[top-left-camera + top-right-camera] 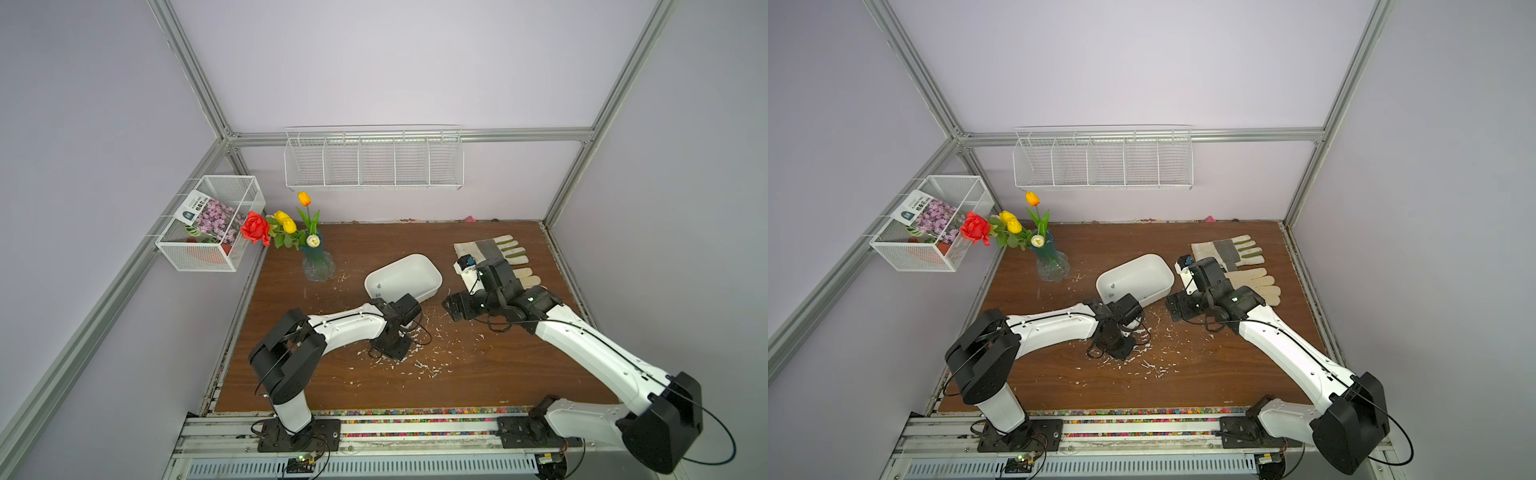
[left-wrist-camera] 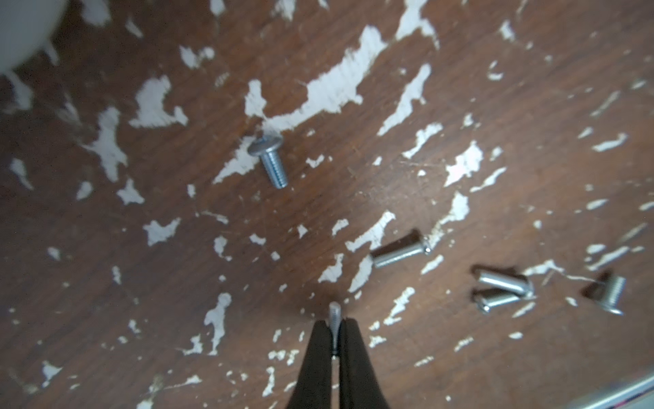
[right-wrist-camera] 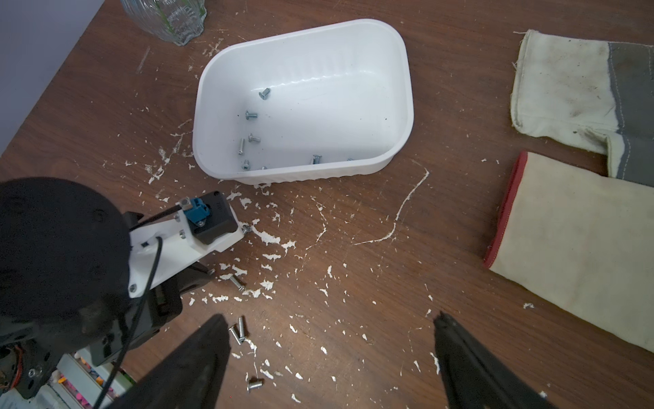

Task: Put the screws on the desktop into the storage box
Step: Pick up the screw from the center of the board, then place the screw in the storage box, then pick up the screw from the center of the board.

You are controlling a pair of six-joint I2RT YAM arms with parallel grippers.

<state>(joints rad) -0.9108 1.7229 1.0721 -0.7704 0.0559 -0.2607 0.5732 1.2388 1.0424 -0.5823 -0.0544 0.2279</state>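
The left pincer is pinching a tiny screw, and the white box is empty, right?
Not quite: the white rectangular plastic box isn't empty; the right wrist view shows several small silvery metal screws inside. The left pincer does pinch a tiny screw.

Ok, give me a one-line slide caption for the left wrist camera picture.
Left gripper shut on one screw, with five more screws lying loose on the flecked brown desktop.

Two robot arms over a scratched brown tabletop (image 1: 498, 365).
The left arm (image 1: 345, 328) points down just in front of a white tub (image 1: 409, 274); the right arm (image 1: 582, 345) hangs beside it, partly over two work gloves (image 1: 490, 249). A flower vase (image 1: 318, 266) stands far left.
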